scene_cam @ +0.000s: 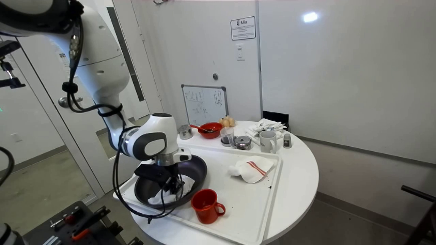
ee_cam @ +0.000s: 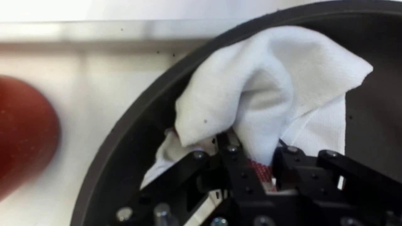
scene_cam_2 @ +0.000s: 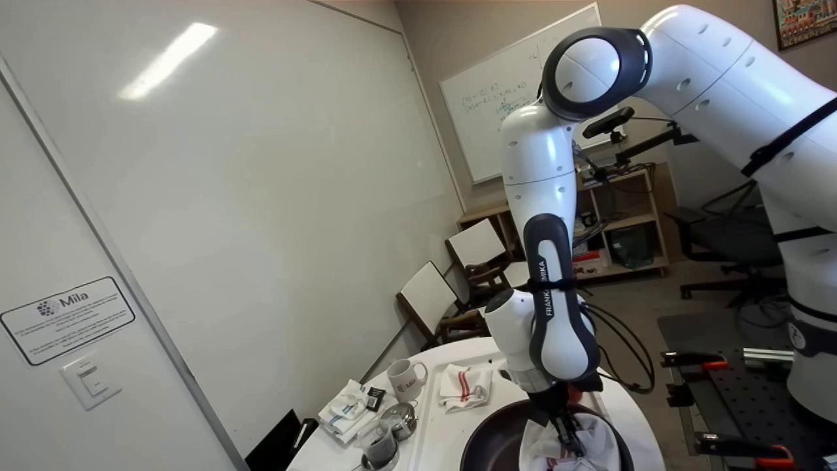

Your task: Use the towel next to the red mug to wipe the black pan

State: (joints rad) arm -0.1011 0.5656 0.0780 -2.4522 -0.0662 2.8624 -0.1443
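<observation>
The black pan (scene_cam: 198, 169) sits on the tray; it also shows in an exterior view (scene_cam_2: 485, 446) and the wrist view (ee_cam: 125, 124). Its handle is not visible. The white towel (ee_cam: 216, 91) lies bunched inside the pan, with a red stripe between my fingers; it shows in both exterior views (scene_cam: 188, 184) (scene_cam_2: 603, 443). My gripper (ee_cam: 256, 145) points down into the pan and is shut on the towel, also seen in both exterior views (scene_cam: 175, 194) (scene_cam_2: 571, 439). The red mug (scene_cam: 204, 208) stands upright beside the pan, at the wrist view's left edge (ee_cam: 25, 135).
A smaller folded cloth with red stripes (scene_cam: 252, 169) lies on the white tray (scene_cam: 238, 211). Behind the tray stand a red bowl (scene_cam: 210, 131), a clear cup (scene_cam: 227, 135), a lidded metal pot (scene_cam: 242, 143), a white mug (scene_cam: 268, 141) and a small shaker (scene_cam: 287, 140).
</observation>
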